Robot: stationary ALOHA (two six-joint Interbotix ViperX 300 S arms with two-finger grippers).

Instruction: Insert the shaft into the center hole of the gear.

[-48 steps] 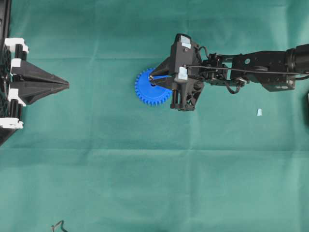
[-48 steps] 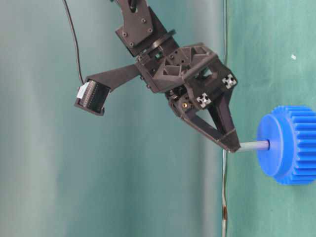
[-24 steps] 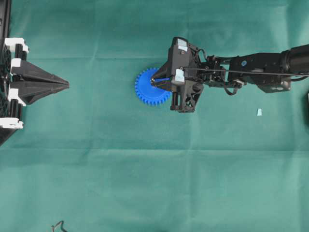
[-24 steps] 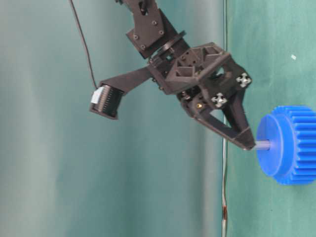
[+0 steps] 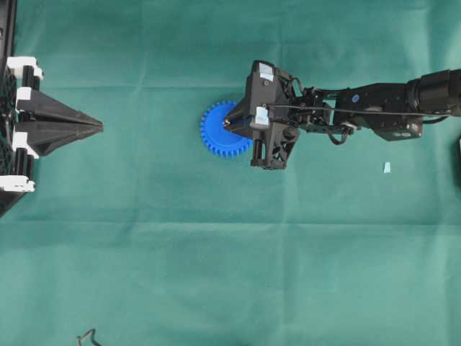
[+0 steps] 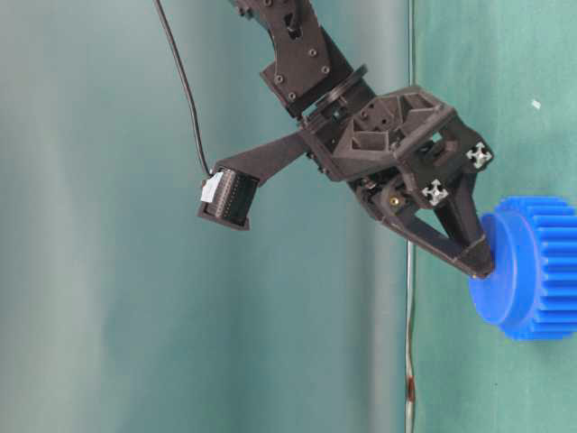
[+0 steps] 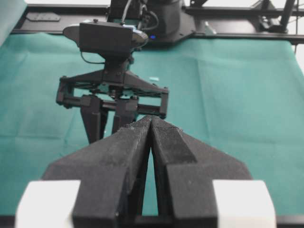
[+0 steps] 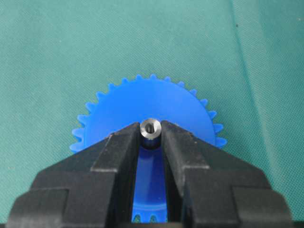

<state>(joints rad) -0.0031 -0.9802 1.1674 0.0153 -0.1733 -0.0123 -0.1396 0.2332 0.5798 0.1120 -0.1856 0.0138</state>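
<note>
The blue gear (image 5: 218, 131) lies flat on the green cloth, its hub (image 6: 498, 287) facing up. My right gripper (image 5: 230, 124) is shut on the silvery shaft (image 8: 150, 128), whose hollow top end shows between the fingertips (image 8: 127, 137). In the table-level view those fingertips (image 6: 478, 262) rest against the hub face, and no shaft length shows between them and the gear (image 6: 541, 271). The center hole is hidden under the shaft and fingers. My left gripper (image 5: 99, 127) rests far to the left, shut and empty, its tips (image 7: 151, 121) pressed together.
A small pale-blue scrap (image 5: 387, 167) lies on the cloth below the right arm in the overhead view. A bit of black wire (image 5: 87, 335) shows at the bottom left edge. The right arm (image 5: 374, 108) stretches in from the right side.
My right gripper has moved down onto the gear with the shaft. The grey length seen between fingertips and hub has shrunk to nothing. The left arm has not moved.
</note>
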